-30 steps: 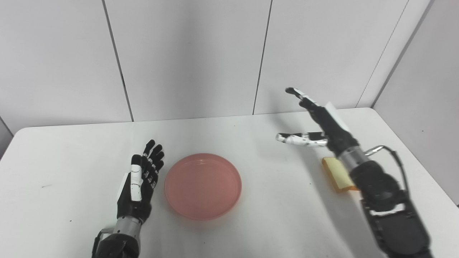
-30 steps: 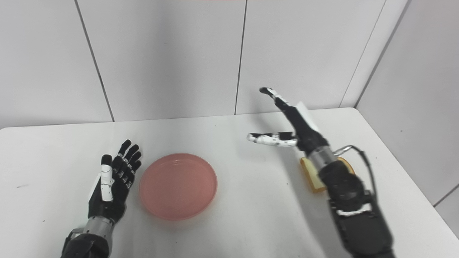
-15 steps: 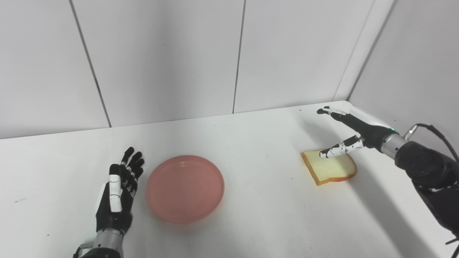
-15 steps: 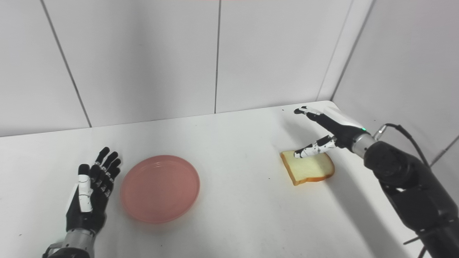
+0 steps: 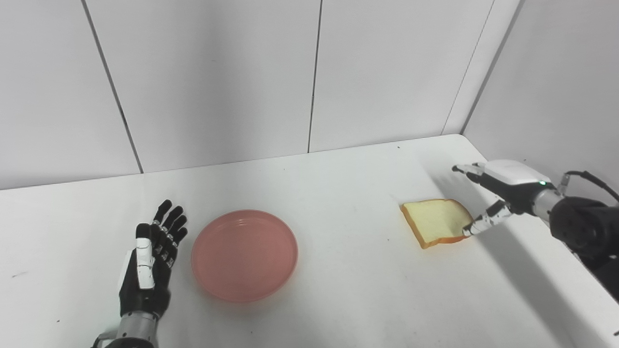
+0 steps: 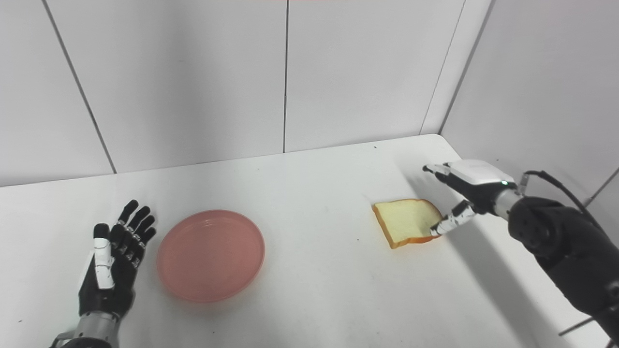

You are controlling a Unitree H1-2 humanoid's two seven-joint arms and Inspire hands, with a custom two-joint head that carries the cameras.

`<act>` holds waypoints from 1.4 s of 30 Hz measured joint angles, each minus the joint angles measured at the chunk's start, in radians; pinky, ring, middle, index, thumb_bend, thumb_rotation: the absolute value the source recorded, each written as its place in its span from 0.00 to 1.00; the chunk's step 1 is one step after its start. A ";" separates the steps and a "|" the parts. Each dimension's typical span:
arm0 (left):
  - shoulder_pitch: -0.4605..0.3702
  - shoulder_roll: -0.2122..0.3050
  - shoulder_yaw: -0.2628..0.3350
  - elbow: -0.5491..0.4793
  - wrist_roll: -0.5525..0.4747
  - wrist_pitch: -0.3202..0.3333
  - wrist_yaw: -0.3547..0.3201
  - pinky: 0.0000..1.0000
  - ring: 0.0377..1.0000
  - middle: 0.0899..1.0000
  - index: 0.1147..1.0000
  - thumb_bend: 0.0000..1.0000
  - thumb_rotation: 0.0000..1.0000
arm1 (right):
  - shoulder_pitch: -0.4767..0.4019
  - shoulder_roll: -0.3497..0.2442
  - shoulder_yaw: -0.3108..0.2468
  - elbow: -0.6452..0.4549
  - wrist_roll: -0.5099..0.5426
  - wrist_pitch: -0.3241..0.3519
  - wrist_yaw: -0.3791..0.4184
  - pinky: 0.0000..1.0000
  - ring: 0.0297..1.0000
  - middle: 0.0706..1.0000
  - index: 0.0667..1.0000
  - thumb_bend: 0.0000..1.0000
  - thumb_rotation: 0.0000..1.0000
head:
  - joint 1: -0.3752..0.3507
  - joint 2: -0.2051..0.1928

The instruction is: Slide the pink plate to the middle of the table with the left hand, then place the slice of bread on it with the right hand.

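— White panelled walls behind and to the right; white table (image 5: 338,299) below. First item?

— Plate (image 5: 244,254), pink, round, shallow. Lies flat on the table, left of its middle, nearer the front edge than the back. Nothing on it.

— Second item?

— Bread (image 5: 436,222), one slice, pale crumb with a tan crust. Lies flat toward the right edge, well apart from the plate.

— Hands?

— Left hand (image 5: 148,268), black with white panels: palm facing right near the front-left corner, just beside the plate's left rim, not touching it as far as can be seen. Fingers (image 5: 167,224) stretched and slightly spread; it holds nothing.

— And the other?

— Right hand (image 5: 498,191), black with a white back: comes in from the right edge, low over the table, spread wide with nothing in its grasp. Thumb (image 5: 483,223) reaches down to the slice's right crust, at or just beside it; contact cannot be told. Its fingers point above the slice's far right corner.

— Anything else?

— Cable (image 5: 587,177) looping at the right wrist.
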 measured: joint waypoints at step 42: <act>-0.015 0.005 0.001 0.017 0.000 -0.003 -0.013 0.94 0.92 0.91 0.90 0.69 0.94 | -0.275 0.146 0.144 0.391 0.038 -0.110 -0.012 0.73 0.88 0.94 0.92 0.94 0.10 | -0.002 0.002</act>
